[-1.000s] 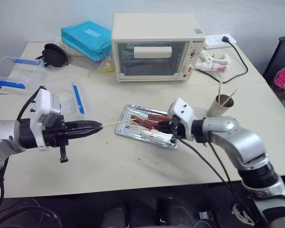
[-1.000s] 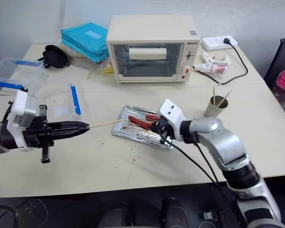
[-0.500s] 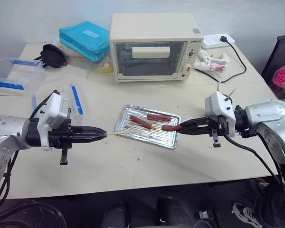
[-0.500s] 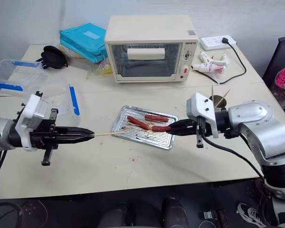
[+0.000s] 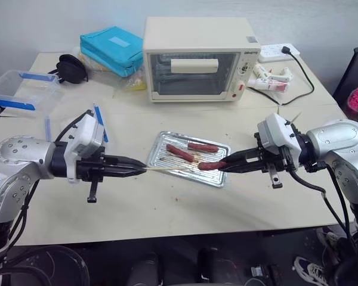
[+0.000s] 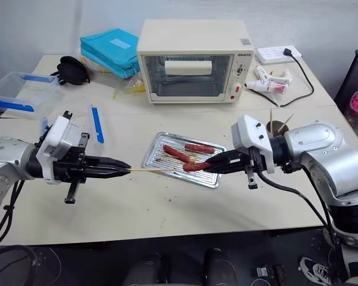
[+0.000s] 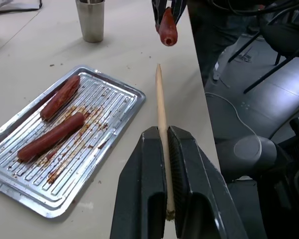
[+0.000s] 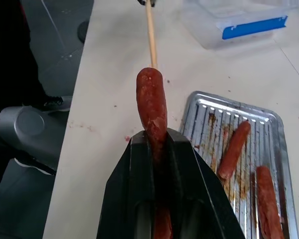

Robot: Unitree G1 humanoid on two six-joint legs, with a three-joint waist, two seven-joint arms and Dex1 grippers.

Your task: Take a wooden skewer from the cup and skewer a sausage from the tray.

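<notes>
Black fingers (image 7: pixel 159 199) pinch thin pale wooden skewer (image 7: pixel 161 114).

Bare table (image 5: pixel 167 202) lies open before the tray (image 5: pixel 218 179).

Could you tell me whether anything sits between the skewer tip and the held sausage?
Nothing visible does. The skewer in the left pincer points at the sausage held by the right pincer, with open air between them above the tray.
</notes>
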